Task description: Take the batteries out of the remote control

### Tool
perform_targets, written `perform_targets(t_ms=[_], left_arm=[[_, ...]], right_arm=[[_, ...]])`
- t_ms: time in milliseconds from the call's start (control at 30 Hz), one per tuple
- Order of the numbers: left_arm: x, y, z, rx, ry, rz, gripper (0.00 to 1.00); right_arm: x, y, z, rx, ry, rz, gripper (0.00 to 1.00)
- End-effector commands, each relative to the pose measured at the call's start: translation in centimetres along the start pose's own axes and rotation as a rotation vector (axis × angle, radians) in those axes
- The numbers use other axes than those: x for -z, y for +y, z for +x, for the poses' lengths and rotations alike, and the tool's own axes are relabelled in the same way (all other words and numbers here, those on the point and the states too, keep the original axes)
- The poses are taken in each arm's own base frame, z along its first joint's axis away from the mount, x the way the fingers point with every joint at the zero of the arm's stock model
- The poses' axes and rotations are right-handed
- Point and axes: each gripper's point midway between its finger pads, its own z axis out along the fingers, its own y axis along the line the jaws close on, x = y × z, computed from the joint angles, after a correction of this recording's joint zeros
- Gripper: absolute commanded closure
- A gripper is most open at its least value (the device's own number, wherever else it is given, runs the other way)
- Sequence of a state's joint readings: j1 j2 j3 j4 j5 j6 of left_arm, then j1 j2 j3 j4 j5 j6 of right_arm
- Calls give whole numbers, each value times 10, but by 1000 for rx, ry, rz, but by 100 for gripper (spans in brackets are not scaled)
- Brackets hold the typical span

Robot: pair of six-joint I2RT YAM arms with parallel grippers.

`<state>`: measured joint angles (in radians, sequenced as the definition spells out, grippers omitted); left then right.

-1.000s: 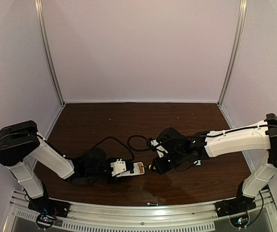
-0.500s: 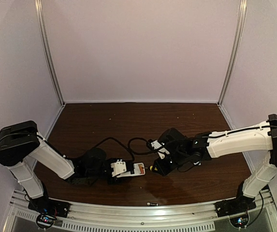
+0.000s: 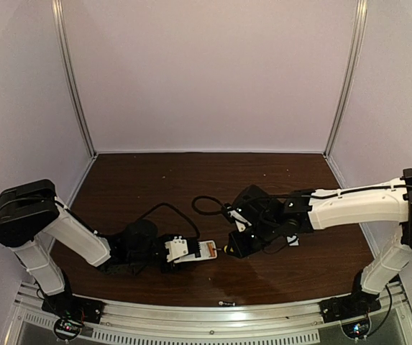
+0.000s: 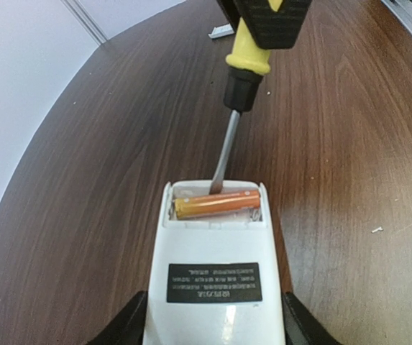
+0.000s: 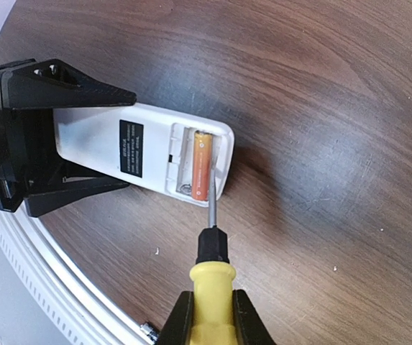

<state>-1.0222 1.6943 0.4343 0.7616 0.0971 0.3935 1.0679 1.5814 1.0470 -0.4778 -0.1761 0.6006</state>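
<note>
1. Dark tabletop (image 3: 155, 180) carries the remote control (image 4: 213, 244), clamped in our left pincer (image 4: 213, 327).
2. All views show us one orange battery (image 4: 216, 203) just ahead of that pincer.
3. Our right pincer (image 5: 211, 320) grips the screwdriver (image 5: 209, 280), tip at that battery.

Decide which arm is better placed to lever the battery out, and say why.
Right. The right gripper holds the screwdriver, tip at the battery; the left gripper clamps the remote.

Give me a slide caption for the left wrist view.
Left fingers hold the remote while the screwdriver tip meets the one visible battery.
</note>
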Motion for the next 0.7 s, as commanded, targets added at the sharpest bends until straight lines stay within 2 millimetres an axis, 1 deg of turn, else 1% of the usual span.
perform_targets(t_ms=[0, 300, 667], left_arm=[[-1, 11, -24, -21, -80, -35, 100], [-1, 11, -24, -20, -77, -36, 100], [-1, 11, -24, -19, -77, -35, 100]], right_arm=[[12, 2, 1, -34, 0, 38, 100], [17, 5, 6, -40, 9, 59, 100], [9, 4, 9, -43, 18, 72, 100]])
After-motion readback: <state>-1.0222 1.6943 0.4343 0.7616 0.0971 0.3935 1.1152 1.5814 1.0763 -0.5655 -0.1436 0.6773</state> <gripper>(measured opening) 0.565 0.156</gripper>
